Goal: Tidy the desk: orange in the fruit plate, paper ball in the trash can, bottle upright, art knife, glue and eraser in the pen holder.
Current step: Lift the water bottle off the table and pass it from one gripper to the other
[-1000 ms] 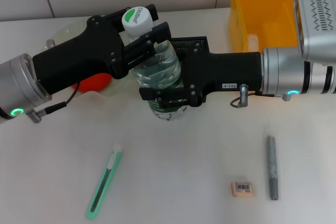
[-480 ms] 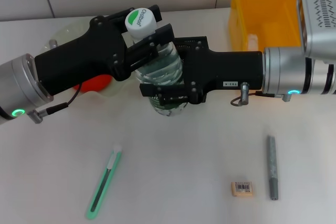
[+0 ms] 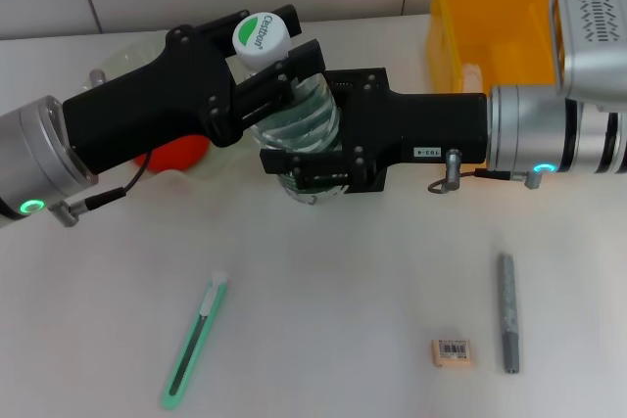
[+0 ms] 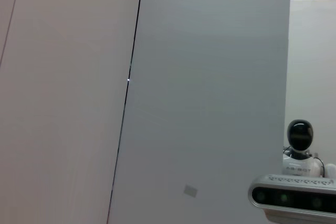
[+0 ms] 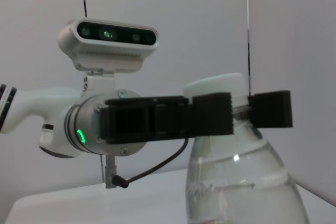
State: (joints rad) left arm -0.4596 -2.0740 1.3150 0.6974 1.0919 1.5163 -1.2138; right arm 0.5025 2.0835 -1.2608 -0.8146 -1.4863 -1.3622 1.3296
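Bottle [image 3: 299, 134] upright; left hand [image 3: 272, 73] grips its neck; right hand [image 3: 312, 165] clamps its body.

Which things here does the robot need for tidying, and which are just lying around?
For the job:
- bottle, held by both tools, left at its neck and right round its body
- orange
- knife
- eraser
- glue
- yellow bin
- mesh holder, mostly hidden behind the arms

Just lying about:
- nothing that I can see
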